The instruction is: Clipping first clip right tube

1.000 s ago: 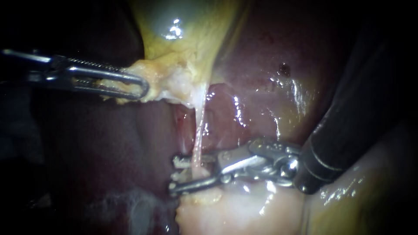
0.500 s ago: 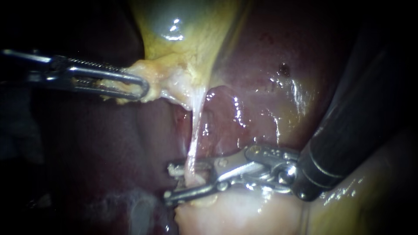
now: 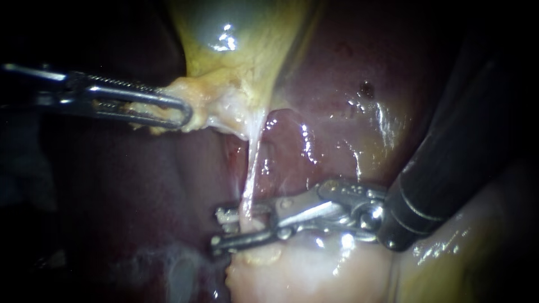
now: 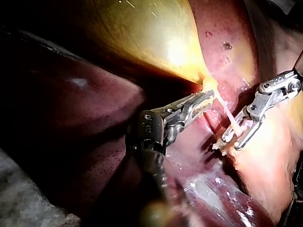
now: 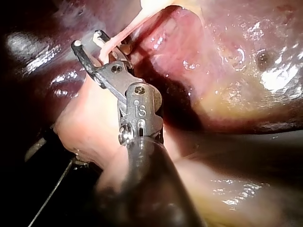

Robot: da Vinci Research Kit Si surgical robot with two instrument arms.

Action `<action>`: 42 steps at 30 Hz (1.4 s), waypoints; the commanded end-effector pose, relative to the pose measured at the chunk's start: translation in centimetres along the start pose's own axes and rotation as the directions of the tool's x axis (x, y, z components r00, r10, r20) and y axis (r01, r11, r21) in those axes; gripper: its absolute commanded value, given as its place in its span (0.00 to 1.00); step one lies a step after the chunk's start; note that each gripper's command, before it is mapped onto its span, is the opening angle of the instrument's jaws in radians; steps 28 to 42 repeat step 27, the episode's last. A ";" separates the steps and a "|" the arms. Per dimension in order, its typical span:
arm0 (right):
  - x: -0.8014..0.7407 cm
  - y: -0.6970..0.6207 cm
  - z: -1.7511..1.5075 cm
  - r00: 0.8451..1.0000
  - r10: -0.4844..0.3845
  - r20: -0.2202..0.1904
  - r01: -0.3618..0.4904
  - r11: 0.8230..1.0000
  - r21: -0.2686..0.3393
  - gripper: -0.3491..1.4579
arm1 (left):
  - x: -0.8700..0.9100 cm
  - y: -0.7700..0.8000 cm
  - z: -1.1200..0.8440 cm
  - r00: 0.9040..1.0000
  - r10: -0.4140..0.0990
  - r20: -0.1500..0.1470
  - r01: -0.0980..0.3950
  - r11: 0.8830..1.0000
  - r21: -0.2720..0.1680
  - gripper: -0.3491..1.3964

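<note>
At lower centre of the endoscope view, straddling a thin pale pink tube (image 3: 251,168) with the slender steel right instrument (image 3: 216,229), black shaft in from the right edge. Holds the jaws parted, with a clear gap between them and the tube threaded through roughly midway along. Not yet squeezed down on it.

Up at upper left, clamping the ragged pale edge of the glistening yellow-green gallbladder (image 3: 241,56) in the closed, looped jaws of the thin dark-metal left instrument (image 3: 182,114). Holds that edge out toward the left of the frame, judging by how taut the tube lies over the dark red liver (image 3: 348,84).

Plenty to go wrong from here. Closing off square would mean a skewed bite, with only part of the tube caught. Just under the lower jaw, touching or very nearly touching a pale pink lump of tissue (image 3: 303,269). Scooping any of that in would bulk up the bite and leave a loose hold on the tube. More traction from the left side risks tearing so thin a strand, most likely up at its top end.

As for the lie of the tube: runs close to vertical through mid-frame, upper end at the gallbladder's neck, lower end leaning a touch leftward into the jaws. Crosses those jaws at near a right angle, with the jaw tips pointing toward the left edge.
</note>
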 end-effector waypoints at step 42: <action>0.01 0.03 -0.14 0.996 0.051 0.079 -0.048 0.998 -0.042 0.00 | 0.00 -0.02 0.01 1.000 0.000 0.000 0.000 1.000 -0.001 0.00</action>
